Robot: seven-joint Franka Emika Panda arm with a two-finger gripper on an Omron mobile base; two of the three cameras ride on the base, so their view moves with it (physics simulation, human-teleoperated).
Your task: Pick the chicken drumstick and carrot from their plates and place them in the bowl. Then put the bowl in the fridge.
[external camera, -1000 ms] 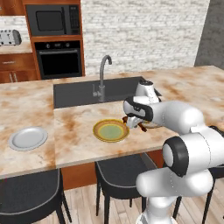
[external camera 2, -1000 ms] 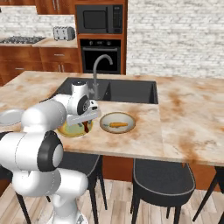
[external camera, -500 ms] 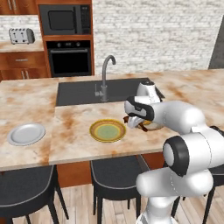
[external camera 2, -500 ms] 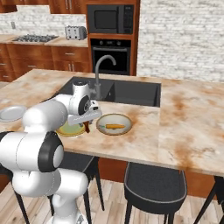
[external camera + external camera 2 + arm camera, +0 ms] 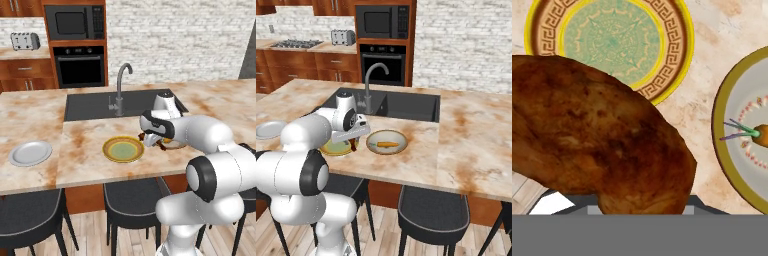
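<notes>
My gripper [image 5: 150,139] [image 5: 351,141] is shut on the chicken drumstick [image 5: 597,135], a dark reddish-brown piece hanging just above the counter and hiding the fingertips in the hand view. It hovers between the yellow-rimmed green plate [image 5: 122,149] [image 5: 612,40], which is bare, and the tan bowl [image 5: 391,136] [image 5: 727,125]. The orange carrot [image 5: 383,144] [image 5: 760,134] lies inside the bowl. A grey-white plate [image 5: 30,153] [image 5: 268,129] sits bare far to the left. The fridge is out of view.
A dark sink [image 5: 95,104] with a curved faucet [image 5: 120,87] lies behind the plates. Black stools [image 5: 132,197] stand under the counter's front edge. An oven and microwave [image 5: 75,22] are on the back wall.
The whole picture has shifted as the base drove; the cameras moved. The gripper still holds the drumstick at the same spot between the yellow plate and the bowl.
</notes>
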